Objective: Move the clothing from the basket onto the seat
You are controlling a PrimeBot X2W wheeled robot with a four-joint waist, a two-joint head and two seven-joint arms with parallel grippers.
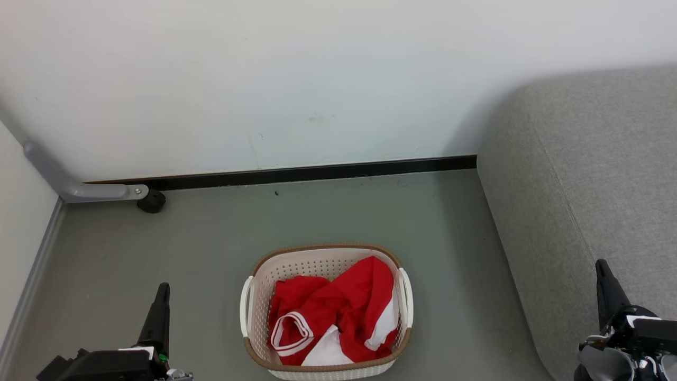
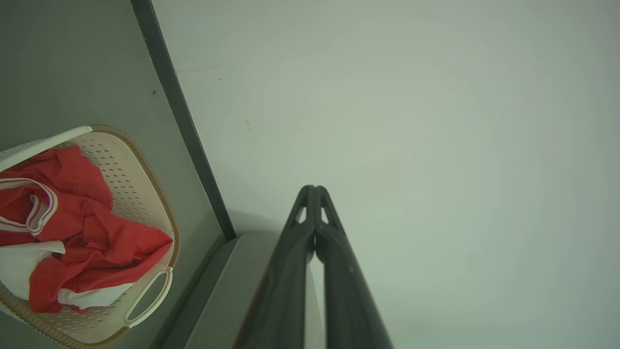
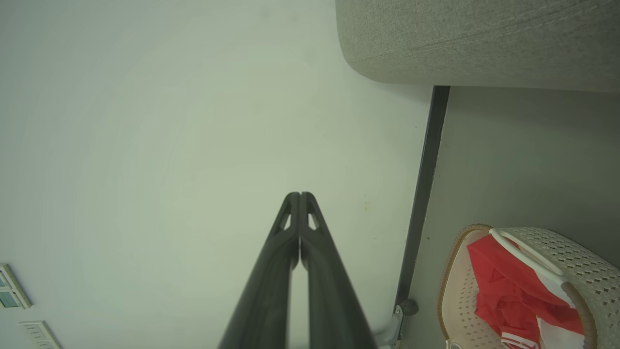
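Since the fingers of the left gripper (image 2: 314, 191) and right gripper (image 3: 299, 198) are pressed together, holding nothing, one should spread before dipping to the clothing (image 1: 344, 307), heaped in the basket (image 1: 328, 247) at lower centre; how many garments lie there I cannot tell. The seat (image 1: 592, 159) stands at the right side.

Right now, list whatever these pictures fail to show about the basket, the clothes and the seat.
- Floor of the basket: in the head view it is covered by the clothing.
- Number of garments: the red and white pieces lie crumpled together, so the count cannot be told.
- Full extent of the seat: the head view's right and bottom edges cut it off.
- Whole basket in both wrist views: the frame edges cut it off.
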